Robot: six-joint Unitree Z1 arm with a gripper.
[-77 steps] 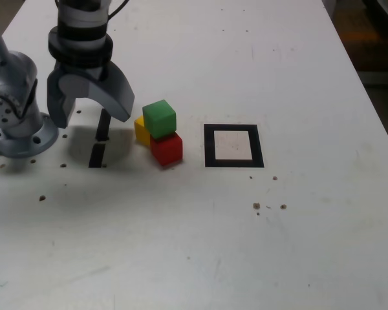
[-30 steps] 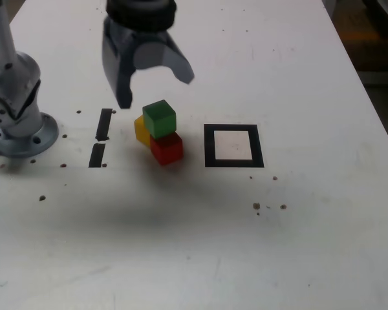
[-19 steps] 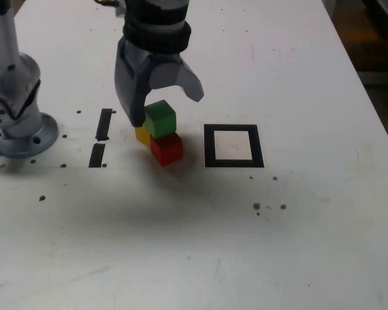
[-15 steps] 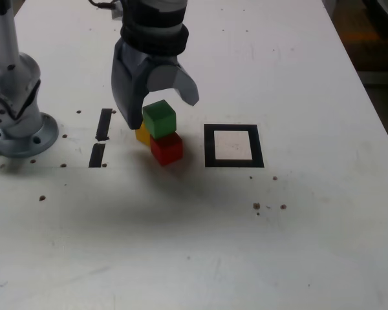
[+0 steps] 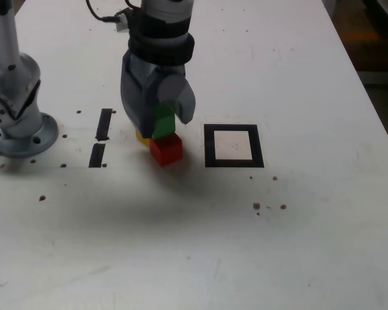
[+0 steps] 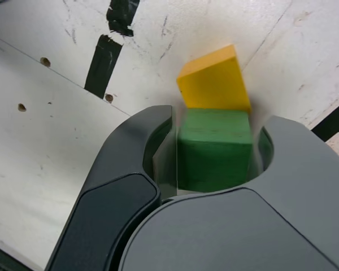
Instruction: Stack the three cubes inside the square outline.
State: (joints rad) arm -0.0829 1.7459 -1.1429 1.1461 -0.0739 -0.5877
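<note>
With the grey two-jawed gripper (image 5: 160,123) clenched on the small matte green cube (image 6: 214,148), left of centre in the exterior view atop the red cube (image 5: 166,149) beside the yellow one (image 6: 213,80), lift straight up, then carry it rightward to the black tape square outline (image 5: 233,163).

Two black tape strips (image 5: 101,137), white table (image 5: 181,245)

We find the small matte green cube (image 5: 163,123) resting on the small matte red cube (image 5: 166,149), with the small matte yellow cube (image 6: 213,79) just behind them. To the exterior view's right lies the black tape square outline (image 5: 232,145); to its left, two short black tape strips (image 5: 101,137).
</note>
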